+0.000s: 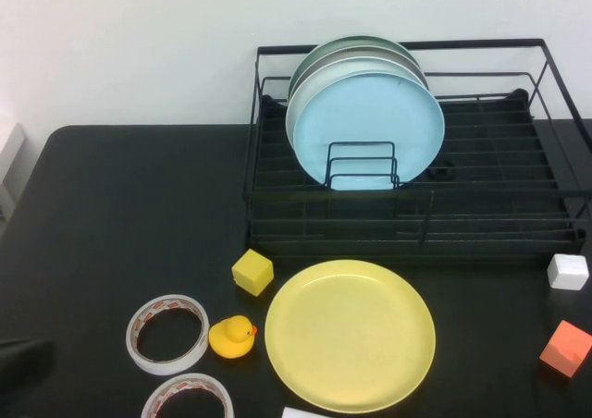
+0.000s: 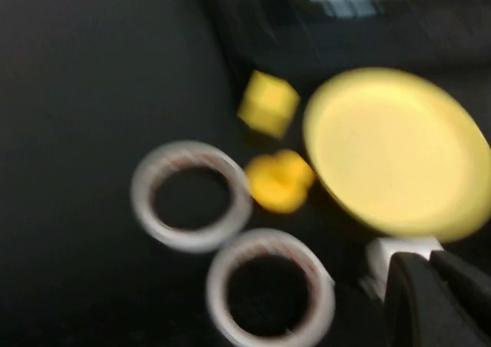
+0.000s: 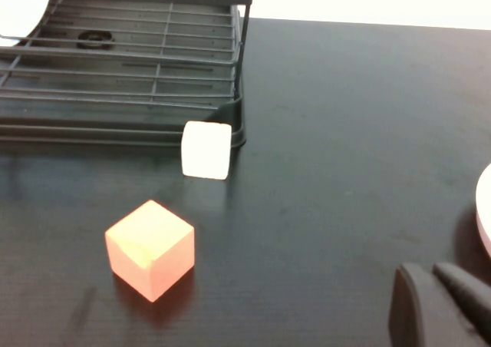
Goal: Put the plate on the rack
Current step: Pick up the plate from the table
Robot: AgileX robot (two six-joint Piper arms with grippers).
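Observation:
The pale yellow plate (image 1: 350, 335) lies flat on the black table, in front of the black wire rack (image 1: 481, 222). It also shows in the left wrist view (image 2: 395, 151). My left gripper (image 2: 430, 261) is shut and empty, high above the table at the far left, well left of the plate. Only a dark part of the left arm (image 1: 20, 364) shows in the high view, at the bottom left. My right gripper (image 3: 430, 270) is shut and empty, well above the table at the right, out of the high view. The rack's right end (image 3: 123, 94) shows in the right wrist view.
A light blue plate (image 1: 370, 127) and grey-green plates (image 1: 356, 48) stand in the rack's left half. Left of the yellow plate are a yellow cube (image 1: 252, 272), a rubber duck (image 1: 231, 337) and two tape rolls (image 1: 167, 333). A white cube (image 1: 567, 271) and an orange cube (image 1: 565, 348) sit at the right.

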